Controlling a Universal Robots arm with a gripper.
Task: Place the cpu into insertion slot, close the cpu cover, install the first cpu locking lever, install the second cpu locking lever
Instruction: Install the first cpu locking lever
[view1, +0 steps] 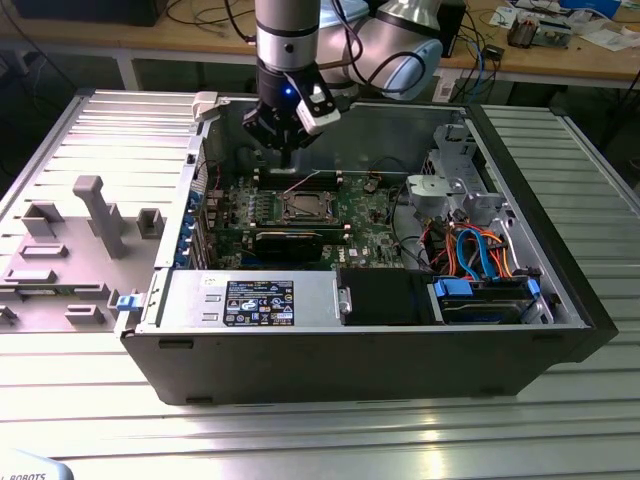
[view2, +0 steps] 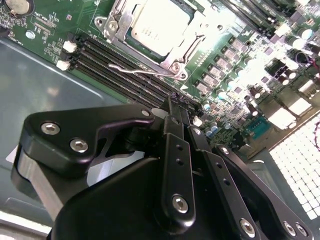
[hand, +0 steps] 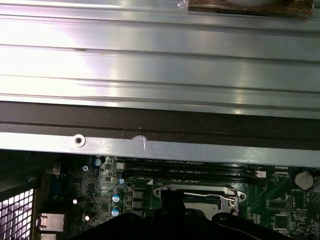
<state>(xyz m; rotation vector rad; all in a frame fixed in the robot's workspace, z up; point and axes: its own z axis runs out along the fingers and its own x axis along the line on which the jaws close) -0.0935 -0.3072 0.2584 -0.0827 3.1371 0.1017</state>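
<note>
Cpu (view2: 159, 25) seated under closed cover (view2: 192, 37), upper centre of second wrist view; lever (view2: 137, 70) unlatched. Gripper (view2: 175, 117) just below, fingers together, empty. Advised pressing lever squarely.

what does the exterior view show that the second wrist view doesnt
Exterior view alone: the whole open computer case on the slatted metal table, grey fixture blocks at its left, and the blue and orange cables at its right. Second wrist view alone: the cpu seated under the cpu cover, with a wire lever beside it. Both: the gripper above the motherboard.
</note>
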